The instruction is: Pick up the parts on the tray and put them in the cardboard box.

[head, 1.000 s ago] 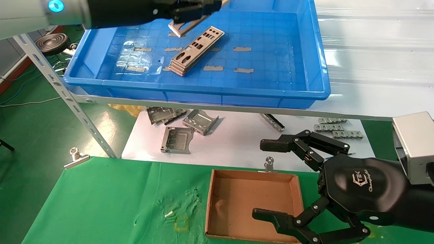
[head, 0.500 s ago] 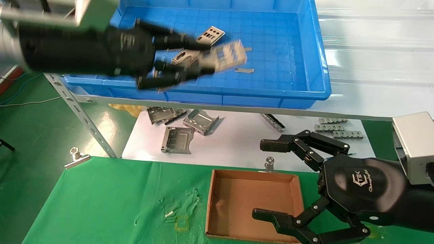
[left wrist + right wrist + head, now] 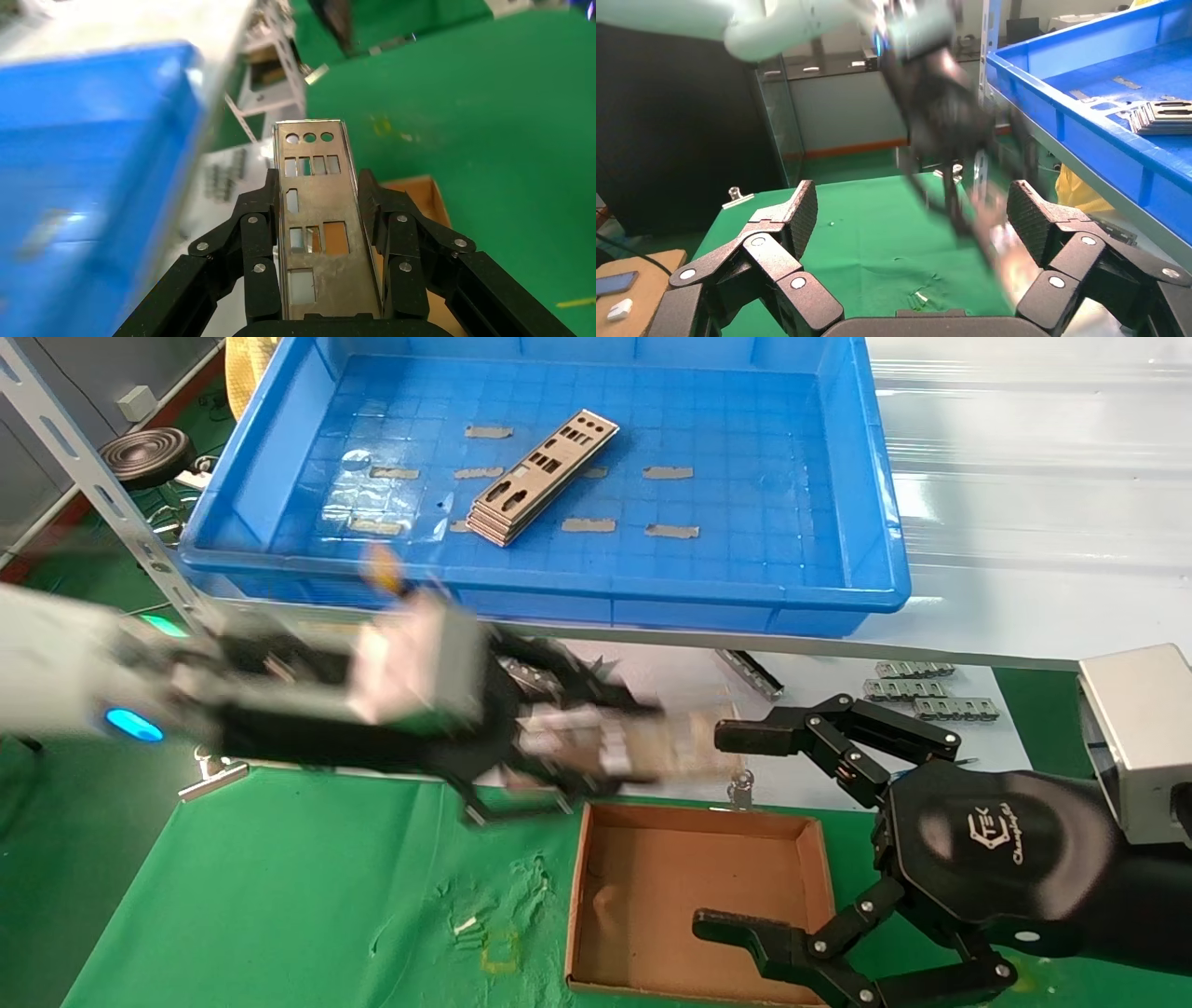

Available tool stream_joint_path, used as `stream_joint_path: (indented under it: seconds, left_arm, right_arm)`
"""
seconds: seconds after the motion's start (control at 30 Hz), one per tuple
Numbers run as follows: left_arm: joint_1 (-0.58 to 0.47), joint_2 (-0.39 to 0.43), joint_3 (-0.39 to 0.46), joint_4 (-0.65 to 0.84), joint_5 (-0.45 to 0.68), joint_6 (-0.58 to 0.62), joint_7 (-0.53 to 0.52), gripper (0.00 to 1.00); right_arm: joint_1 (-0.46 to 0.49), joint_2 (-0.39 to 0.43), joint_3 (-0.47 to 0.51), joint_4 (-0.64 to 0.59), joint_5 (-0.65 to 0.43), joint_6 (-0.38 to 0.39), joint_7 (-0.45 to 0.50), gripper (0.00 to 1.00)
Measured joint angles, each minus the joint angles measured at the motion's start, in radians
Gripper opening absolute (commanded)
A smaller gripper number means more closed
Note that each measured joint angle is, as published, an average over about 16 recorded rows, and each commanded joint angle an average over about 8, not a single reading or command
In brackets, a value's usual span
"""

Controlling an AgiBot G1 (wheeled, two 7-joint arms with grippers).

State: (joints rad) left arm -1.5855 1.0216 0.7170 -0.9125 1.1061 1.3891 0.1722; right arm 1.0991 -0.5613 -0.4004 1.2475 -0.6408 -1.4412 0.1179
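My left gripper (image 3: 596,747) is still well above the far edge of the cardboard box (image 3: 698,887), shut on a silver part (image 3: 670,752) by its long edges. In the left wrist view the part (image 3: 316,217) stands between the fingers of the left gripper (image 3: 318,182), with the cardboard box (image 3: 422,200) below it. A stack of parts (image 3: 535,481) lies in the blue tray (image 3: 559,589). My right gripper (image 3: 712,831) is open at the box's right side, with nothing between its fingers. In the right wrist view, the right gripper (image 3: 912,203) gapes wide.
Slotted grey strips (image 3: 913,686) and a metal piece (image 3: 750,672) lie on the white sheet under the tray's shelf. A binder clip (image 3: 209,770) holds the green cloth. A slanted shelf post (image 3: 93,477) stands at left.
The left gripper has lifted one part out of the tray and swung down toward me, ending over the box's far edge. The right arm has not moved.
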Motion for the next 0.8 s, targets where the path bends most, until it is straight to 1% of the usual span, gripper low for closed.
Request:
stream_joint_path:
  seconds: [0.17, 0.33, 0.57, 0.6, 0.63, 0.8]
  left_arm:
    - [0.106, 0.056, 0.026, -0.047, 0.059, -0.124, 0.062, 0.00]
    - [0.186, 0.123, 0.052, -0.038, 0.120, -0.232, 0.143, 0.00]
    - [0.234, 0.207, 0.079, 0.041, 0.180, -0.318, 0.247, 0.00]
    - [0.237, 0.217, 0.082, 0.055, 0.186, -0.325, 0.260, 0.01]
    - [0.238, 0.227, 0.084, 0.070, 0.191, -0.331, 0.274, 0.08]
    - [0.242, 0.265, 0.092, 0.138, 0.208, -0.350, 0.334, 0.70]
  right_arm:
    - [0.000, 0.000, 0.000, 0.000, 0.000, 0.000, 0.000, 1.00]
    - [0.000, 0.000, 0.000, 0.000, 0.000, 0.000, 0.000, 1.00]
    - [0.000, 0.000, 0.000, 0.000, 0.000, 0.000, 0.000, 1.00]
    - [0.000, 0.000, 0.000, 0.000, 0.000, 0.000, 0.000, 1.00]
    - [0.000, 0.000, 0.000, 0.000, 0.000, 0.000, 0.000, 1.00]
    - [0.000, 0.000, 0.000, 0.000, 0.000, 0.000, 0.000, 1.00]
